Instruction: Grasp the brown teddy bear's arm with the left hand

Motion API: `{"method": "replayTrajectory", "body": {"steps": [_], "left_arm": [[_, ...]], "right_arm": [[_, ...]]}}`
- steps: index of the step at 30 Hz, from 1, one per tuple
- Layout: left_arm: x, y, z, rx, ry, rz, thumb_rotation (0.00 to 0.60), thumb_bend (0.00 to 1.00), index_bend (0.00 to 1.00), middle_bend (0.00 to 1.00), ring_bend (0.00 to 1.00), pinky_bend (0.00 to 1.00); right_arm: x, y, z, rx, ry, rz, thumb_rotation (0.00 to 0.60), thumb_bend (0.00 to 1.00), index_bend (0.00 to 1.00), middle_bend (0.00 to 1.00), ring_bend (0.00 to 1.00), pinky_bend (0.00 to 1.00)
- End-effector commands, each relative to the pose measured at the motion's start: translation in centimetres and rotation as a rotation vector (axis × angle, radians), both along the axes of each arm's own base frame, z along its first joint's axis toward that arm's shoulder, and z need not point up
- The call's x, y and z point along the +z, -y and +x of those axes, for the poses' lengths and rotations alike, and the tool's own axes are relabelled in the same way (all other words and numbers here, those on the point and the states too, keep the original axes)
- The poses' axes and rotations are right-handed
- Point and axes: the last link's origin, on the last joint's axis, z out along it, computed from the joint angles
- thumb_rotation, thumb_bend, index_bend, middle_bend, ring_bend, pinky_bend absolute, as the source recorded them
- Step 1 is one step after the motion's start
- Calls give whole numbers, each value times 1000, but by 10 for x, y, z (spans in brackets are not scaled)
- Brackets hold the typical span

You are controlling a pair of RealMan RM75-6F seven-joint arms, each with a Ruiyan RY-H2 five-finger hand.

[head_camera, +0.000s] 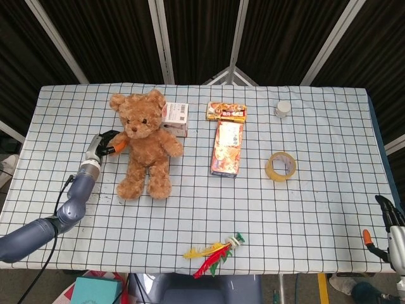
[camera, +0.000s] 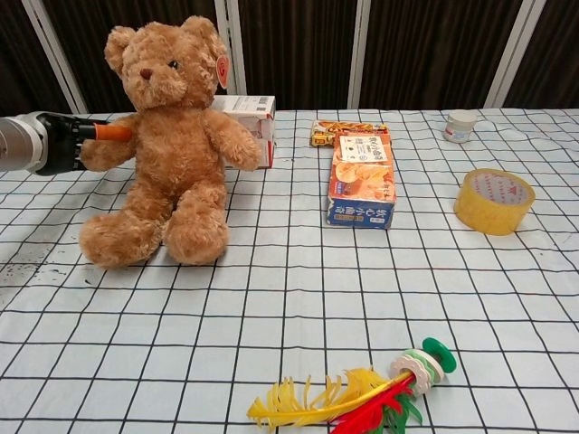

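The brown teddy bear (head_camera: 145, 139) (camera: 167, 145) sits upright on the checked tablecloth at the left, leaning a little toward the left. My left hand (head_camera: 104, 146) (camera: 71, 143) grips the bear's arm on that side, its orange-tipped finger lying over the top of the arm. My right hand (head_camera: 392, 231) hangs off the table's front right corner with its fingers apart, holding nothing; the chest view does not show it.
A white box (head_camera: 177, 118) stands right behind the bear. Two snack boxes (head_camera: 227, 147) (camera: 362, 176) lie mid-table, a tape roll (head_camera: 280, 166) and a small jar (head_camera: 283, 109) to the right, and a feather toy (head_camera: 215, 250) near the front edge.
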Motion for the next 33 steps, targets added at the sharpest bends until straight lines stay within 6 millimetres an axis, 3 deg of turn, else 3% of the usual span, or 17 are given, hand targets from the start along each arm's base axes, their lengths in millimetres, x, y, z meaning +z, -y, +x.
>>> {"method": "replayTrajectory", "body": {"steps": [1,7,17,28,33], "left_arm": [[0,-1,-1,37,13,4,600,557,482,443,0,18],[1,-2,1,69,13,4,600,558,482,440,0,18],[13,-8,20,50,32,38,600,558,482,443,0,18],[-2,3,2,84,-15,-37,600,557,483,442,0,18],[-2,0,7,78,-8,-33,600,556,483,441,0,18]], "right_arm": [[-1,0,0,-1,4,2,600,424,29,108,188,37],[-1,0,0,-5,9,0,600,424,29,107,188,37],[-2,0,-1,-9,13,7,600,424,29,108,187,37],[-2,-1,-1,-11,17,8,600,424,29,107,187,37],[-1,-1,-1,-13,18,7,600,424,30,108,188,37]]}}
